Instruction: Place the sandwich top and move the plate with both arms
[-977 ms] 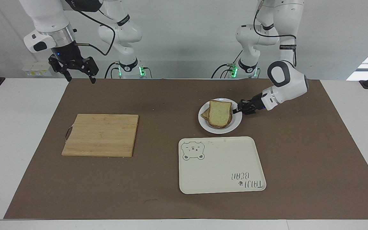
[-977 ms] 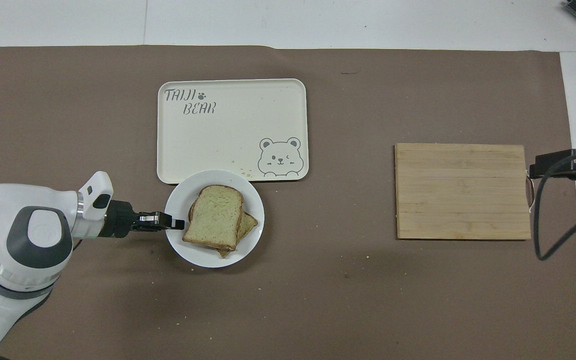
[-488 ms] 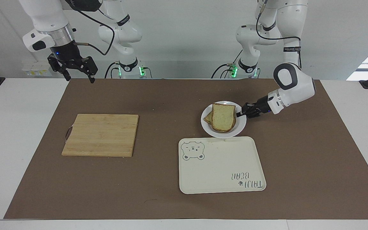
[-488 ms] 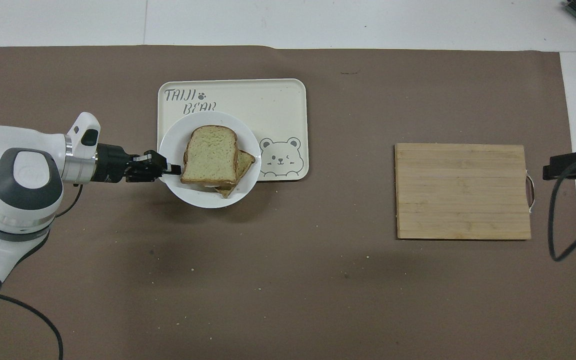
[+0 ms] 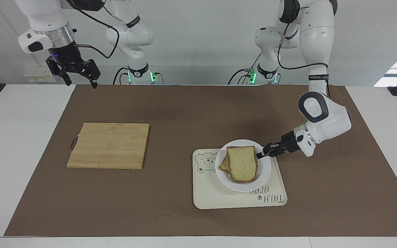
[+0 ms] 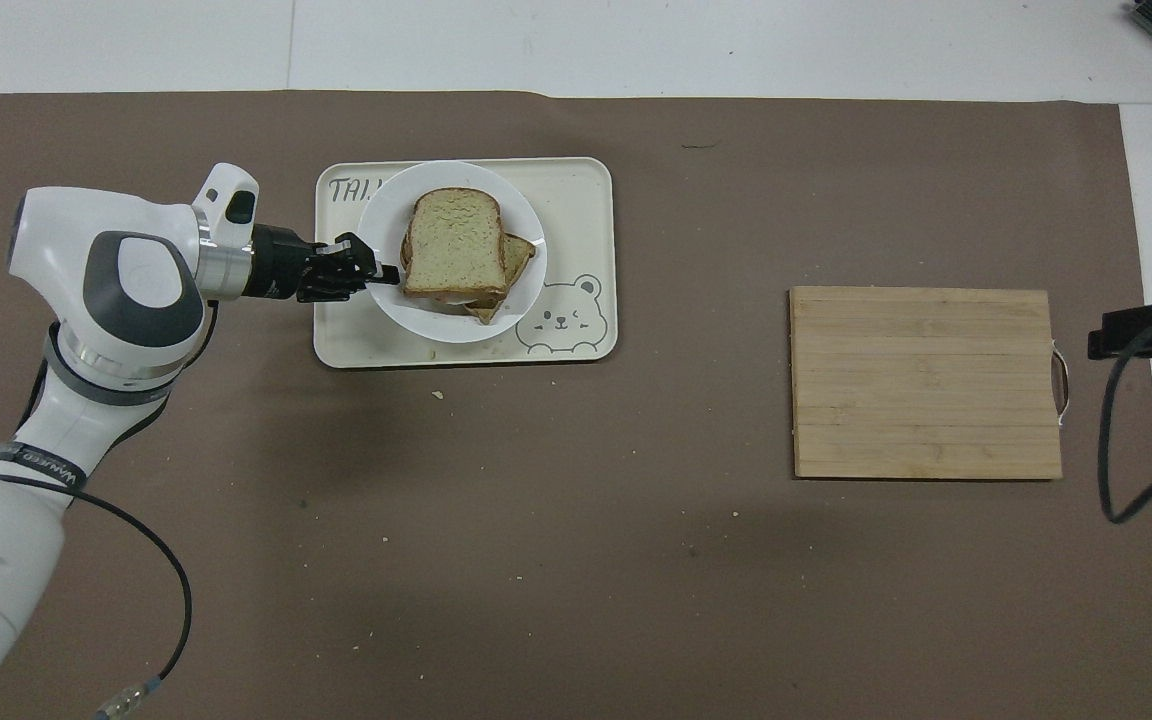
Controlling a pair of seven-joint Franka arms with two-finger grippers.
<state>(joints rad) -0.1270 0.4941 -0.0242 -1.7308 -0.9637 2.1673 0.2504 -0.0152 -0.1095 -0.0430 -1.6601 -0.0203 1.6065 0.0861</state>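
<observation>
The cream tray [image 5: 215, 198] with the bear drawing lies toward the left arm's end of the brown mat [image 5: 184, 103]. Over it is the plate [image 5: 262, 172] – small, round, plain white – covering the tray's middle and part of its lettering; whether it rests on the tray or hangs just above it cannot be told. On the plate sits the sandwich top [image 5: 242, 167], laid on a darker toasted slice [image 5: 224, 166] that pokes out beneath it at about nine o'clock in the facing view.

The left gripper [image 5: 261, 154] meets the plate's rim at roughly two o'clock in the facing view, nine o'clock in the overhead view. Its fingertips are pinched tight on the rim, and the arm comes in low and slanted from the left arm's end of the table. The sandwich top lies just beside those fingertips, inward from the rim, not touched by them.

The sandwich top is a pale slice with a thin brown crust, bare on its upper face and faintly speckled. Its flat edge points toward the robots and its rounded edge away.

The right gripper [image 5: 78, 82] waits high over the right arm's end of the mat, fingers spread wide and holding nothing. A wooden cutting board [image 5: 109, 145] lies bare at the right arm's end – well apart from the tray.
</observation>
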